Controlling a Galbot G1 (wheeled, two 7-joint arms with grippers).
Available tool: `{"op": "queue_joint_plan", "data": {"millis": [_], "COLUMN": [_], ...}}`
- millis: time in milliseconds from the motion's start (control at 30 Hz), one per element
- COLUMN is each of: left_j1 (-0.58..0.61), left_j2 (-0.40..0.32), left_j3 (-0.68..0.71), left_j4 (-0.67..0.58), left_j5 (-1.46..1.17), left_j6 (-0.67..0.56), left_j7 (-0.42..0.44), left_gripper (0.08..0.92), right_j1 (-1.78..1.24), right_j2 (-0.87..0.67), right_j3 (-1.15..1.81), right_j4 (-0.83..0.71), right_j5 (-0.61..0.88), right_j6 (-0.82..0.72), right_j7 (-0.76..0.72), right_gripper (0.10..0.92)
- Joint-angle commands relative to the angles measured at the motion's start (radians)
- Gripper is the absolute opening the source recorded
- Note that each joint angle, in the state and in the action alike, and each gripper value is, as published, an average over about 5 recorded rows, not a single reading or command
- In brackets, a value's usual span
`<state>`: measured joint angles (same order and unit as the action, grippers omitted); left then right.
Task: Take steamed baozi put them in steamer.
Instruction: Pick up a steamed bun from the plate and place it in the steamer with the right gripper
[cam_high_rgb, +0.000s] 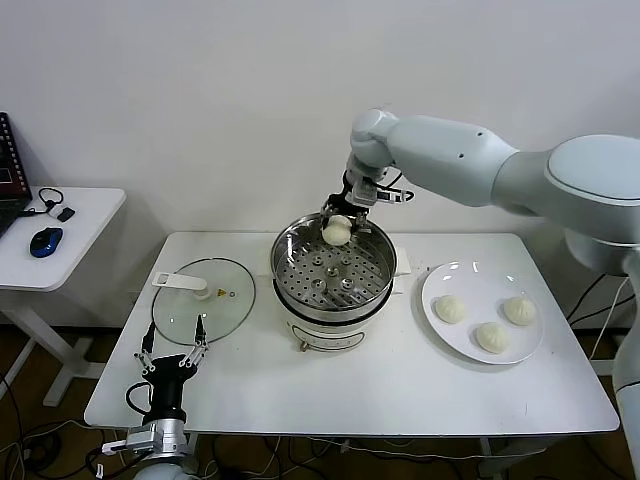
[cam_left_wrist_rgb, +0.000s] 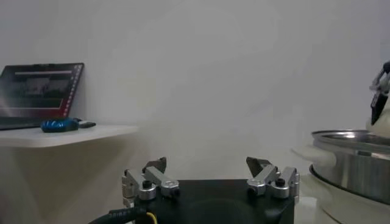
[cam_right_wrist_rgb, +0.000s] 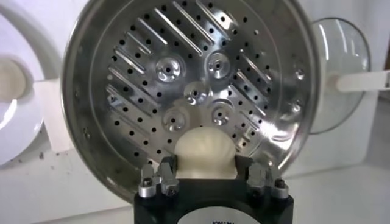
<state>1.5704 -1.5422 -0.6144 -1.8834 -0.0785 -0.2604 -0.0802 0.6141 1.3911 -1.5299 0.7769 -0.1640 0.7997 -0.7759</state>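
My left gripper (cam_high_rgb: 174, 338) sits parked at the table's near edge, fingers spread, holding nothing. My right gripper (cam_high_rgb: 345, 215) is clamped on one baozi (cam_high_rgb: 337, 231), held above the far rim of the steamer (cam_high_rgb: 334, 266), over its perforated tray (cam_right_wrist_rgb: 189, 91). Three more baozi lie on the plate (cam_high_rgb: 484, 312) beside the steamer; the glass lid (cam_high_rgb: 204, 300) lies on its other side. White table (cam_high_rgb: 350, 385), white wall behind.

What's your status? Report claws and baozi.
Right claw shut on baozi over steamer. Left claw open, parked by glass lid. Tray clear.
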Motion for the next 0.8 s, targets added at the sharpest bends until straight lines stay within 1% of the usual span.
{"op": "queue_joint_plan", "data": {"millis": [33,800], "left_j1": [-0.003,-0.014], "left_j2": [0.002,0.008], "left_j3": [-0.001,-0.004], "left_j4": [0.004,0.009], "left_j5": [-0.006,-0.014], "left_j6": [-0.002,-0.001], "left_j7": [0.0,-0.001], "left_gripper": [0.823,0.823], "right_j1": [-0.079,-0.129], "right_j2": [0.075,0.118], "right_j3": [0.014,0.049], "right_j4": [-0.141,-0.248], "right_j5": [-0.074,-0.078], "right_j6": [0.06,0.058], "right_j7": [0.02,0.018], "right_gripper": [0.636,0.637]}}
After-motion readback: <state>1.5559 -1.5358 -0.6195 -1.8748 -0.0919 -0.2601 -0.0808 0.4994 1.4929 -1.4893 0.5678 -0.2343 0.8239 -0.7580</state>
